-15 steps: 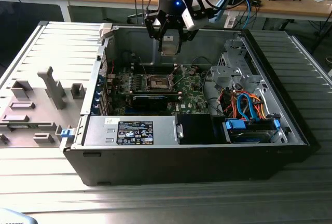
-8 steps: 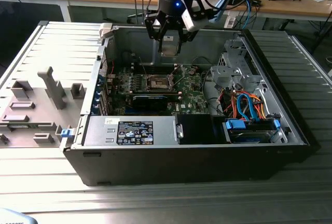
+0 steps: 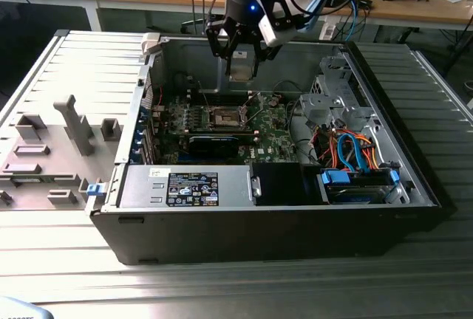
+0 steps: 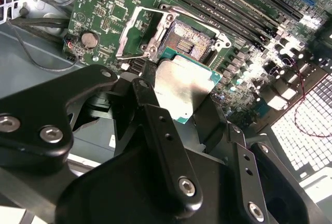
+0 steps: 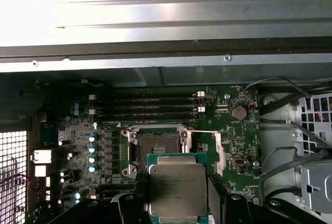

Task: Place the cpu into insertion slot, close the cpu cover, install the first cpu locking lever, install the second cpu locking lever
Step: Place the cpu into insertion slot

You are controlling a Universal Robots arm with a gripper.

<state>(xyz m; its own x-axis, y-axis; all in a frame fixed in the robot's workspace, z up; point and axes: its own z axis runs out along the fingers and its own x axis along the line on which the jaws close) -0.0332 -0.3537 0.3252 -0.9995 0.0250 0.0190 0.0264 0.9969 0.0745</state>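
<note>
Exterior view: jaws hang over the open case (image 3: 259, 234), clamped on the cpu (image 3: 241, 69), above the slot (image 3: 227, 117) in the board (image 3: 277, 138).

Second wrist view: cpu (image 4: 184, 86) gripped by two opposite edges, clear of the slot (image 4: 191, 40), which lies bare. Cover (image 4: 126, 33) swung open beside it.

First wrist view: cpu (image 5: 178, 187) just beside the slot (image 5: 154, 149), not seated.

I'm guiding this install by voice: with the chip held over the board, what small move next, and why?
Probably lower gently, aligning as it goes: the gripper holds the small flat silvery-grey square cpu above the dark-centred square insertion slot, empty, its thin silvery cpu cover standing open.
</note>
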